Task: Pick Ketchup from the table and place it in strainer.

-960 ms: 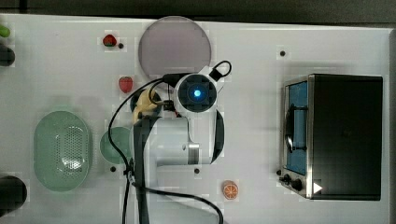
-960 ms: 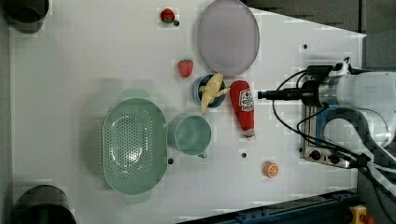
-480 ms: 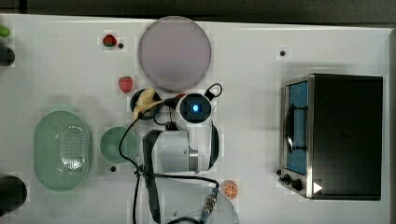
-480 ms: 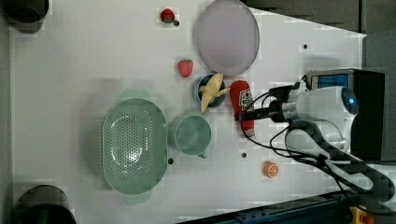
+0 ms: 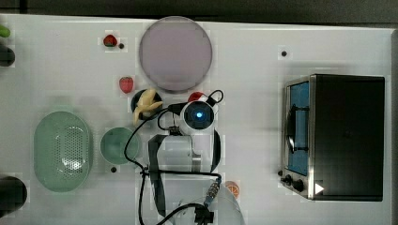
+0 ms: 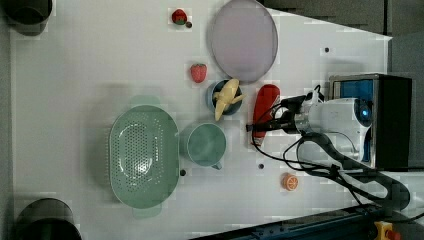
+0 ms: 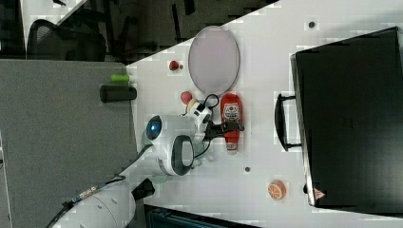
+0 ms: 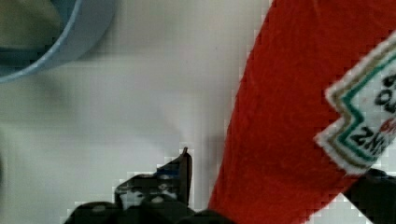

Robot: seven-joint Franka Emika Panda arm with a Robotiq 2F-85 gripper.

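Note:
The Ketchup [image 6: 264,102] is a red bottle with a white label, lying flat on the white table beside the blue bowl. It also shows in the right view [image 7: 231,114] and fills much of the wrist view [image 8: 299,107]. In the top view the arm's wrist covers it except for a red tip [image 5: 195,96]. My gripper [image 6: 263,128] is open and low over the bottle [image 7: 233,127], one finger on each side of it [image 8: 280,179]. The strainer [image 6: 144,155], a pale green oval basket, stands empty at the left view's left [image 5: 62,150].
A green cup [image 6: 206,144] stands between strainer and Ketchup. A blue bowl with a banana [image 6: 226,96], a strawberry [image 6: 198,72] and a purple plate [image 6: 243,40] lie beyond the Ketchup. An orange slice [image 6: 289,181] and a black oven [image 5: 342,136] are near the arm.
The arm has swung toward the left view's left and come down, bringing the open gripper from beside the Ketchup to astride it. The Ketchup has turned a little; nothing else on the table has moved.

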